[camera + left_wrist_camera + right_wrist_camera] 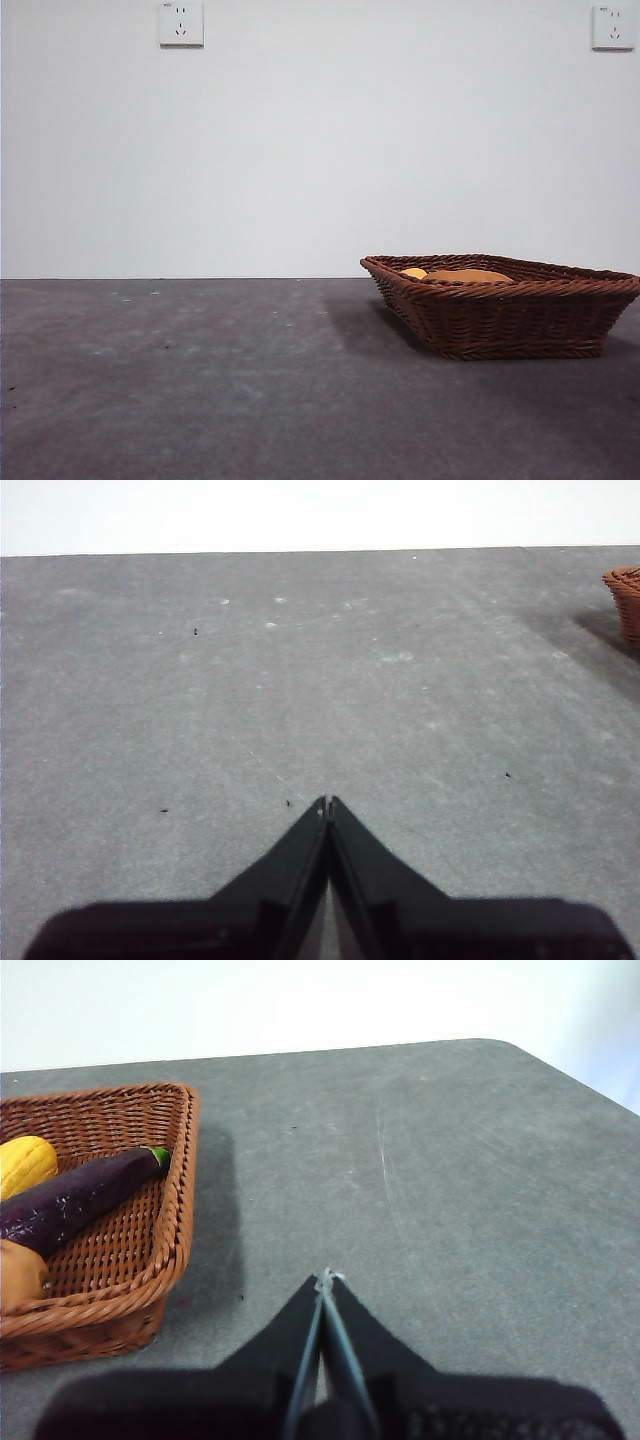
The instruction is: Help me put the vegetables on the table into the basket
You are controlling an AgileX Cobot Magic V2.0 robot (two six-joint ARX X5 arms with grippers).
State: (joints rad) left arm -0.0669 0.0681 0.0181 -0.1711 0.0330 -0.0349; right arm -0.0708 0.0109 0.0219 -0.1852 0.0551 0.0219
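Task looks finished: all three vegetables in the basket [150, 1250], both arms idle over bare surface [300, 680].

Right wrist view: corn [25, 1163], eggplant [80, 1195] and potato [20, 1272] lie together inside the wicker, eggplant between the other two. Right gripper [325, 1278] beside the basket, fingers closed on nothing. Left gripper [327, 802] well apart from it, fingers pressed shut, empty. Judgement: no vegetable left out, so no further pick seems called for. Hidden: the corn and potato are cut off by the frame edge; from the front only orange and yellow tops clear the rim, eggplant unseen, both arms out of view.
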